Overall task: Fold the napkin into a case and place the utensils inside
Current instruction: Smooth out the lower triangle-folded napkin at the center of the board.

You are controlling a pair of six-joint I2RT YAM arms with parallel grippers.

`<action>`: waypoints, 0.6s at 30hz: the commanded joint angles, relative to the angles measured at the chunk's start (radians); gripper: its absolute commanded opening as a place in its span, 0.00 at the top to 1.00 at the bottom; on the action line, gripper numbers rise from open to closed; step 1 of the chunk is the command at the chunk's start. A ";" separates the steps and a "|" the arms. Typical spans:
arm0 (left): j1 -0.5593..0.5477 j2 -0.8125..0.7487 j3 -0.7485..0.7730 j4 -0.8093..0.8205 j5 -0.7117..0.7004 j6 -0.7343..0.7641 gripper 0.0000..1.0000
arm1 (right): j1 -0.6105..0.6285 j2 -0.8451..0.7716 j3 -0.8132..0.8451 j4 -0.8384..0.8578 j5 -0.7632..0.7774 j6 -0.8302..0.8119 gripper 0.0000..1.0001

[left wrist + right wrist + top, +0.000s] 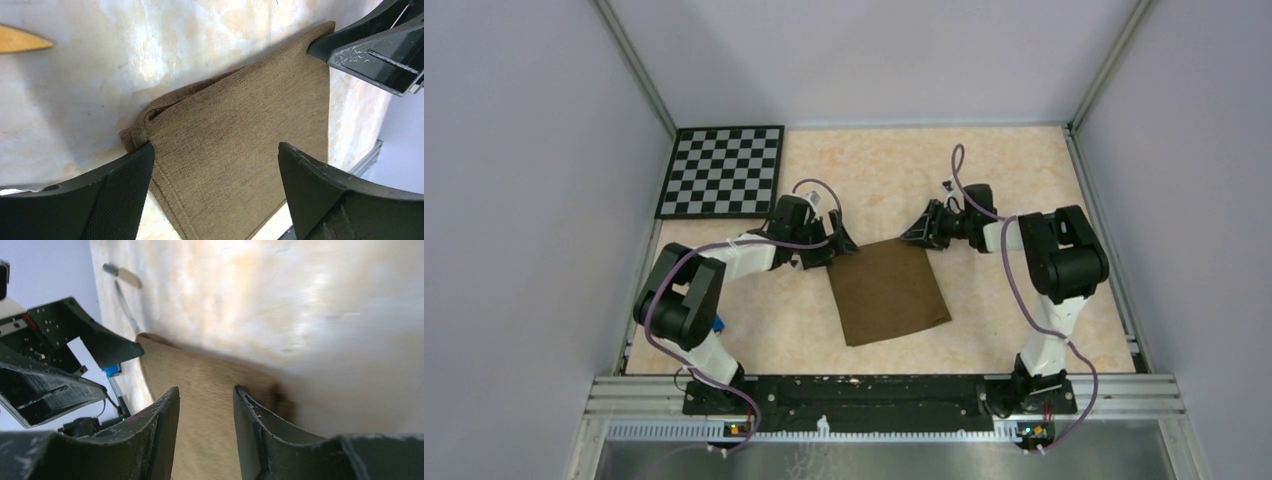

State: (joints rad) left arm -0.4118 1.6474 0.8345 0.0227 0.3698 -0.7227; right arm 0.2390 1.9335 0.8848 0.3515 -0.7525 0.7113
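The dark brown napkin (pixel 892 292) lies flat mid-table as a wide sheet; its far left corner shows doubled layers (pixel 145 122). No narrow case is in view. My left gripper (pixel 839 245) hangs open over that corner, its jaws wide apart above the cloth (pixel 215 150). My right gripper (pixel 919 232) is at the far right corner, its jaws (pixel 206 389) apart with only cloth below them. A gold blade tip (pixel 20 40) of one of the utensils lies on the table past the napkin. A thin grey utensil (pixel 126 310) lies beside it.
A black-and-white checkerboard (pixel 722 170) lies at the back left. A small blue toy car (pixel 717 323) sits by the left arm's base. Grey walls and metal rails bound the beige table (pixel 1024 170) on three sides.
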 commanded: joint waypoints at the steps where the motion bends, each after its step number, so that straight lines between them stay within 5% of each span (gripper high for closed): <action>1: -0.005 0.006 0.012 -0.013 -0.082 0.084 0.02 | -0.023 -0.024 0.053 -0.127 0.092 -0.196 0.58; 7: -0.012 -0.119 0.072 -0.083 0.006 0.092 0.01 | 0.052 -0.171 0.146 -0.275 0.057 -0.195 0.56; 18: -0.005 0.033 0.070 0.072 0.071 0.020 0.01 | -0.028 -0.053 0.015 0.041 -0.068 -0.017 0.55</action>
State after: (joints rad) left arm -0.4255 1.5883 0.8955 0.0292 0.4431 -0.6945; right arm 0.2687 1.8179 0.9619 0.2733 -0.7940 0.6693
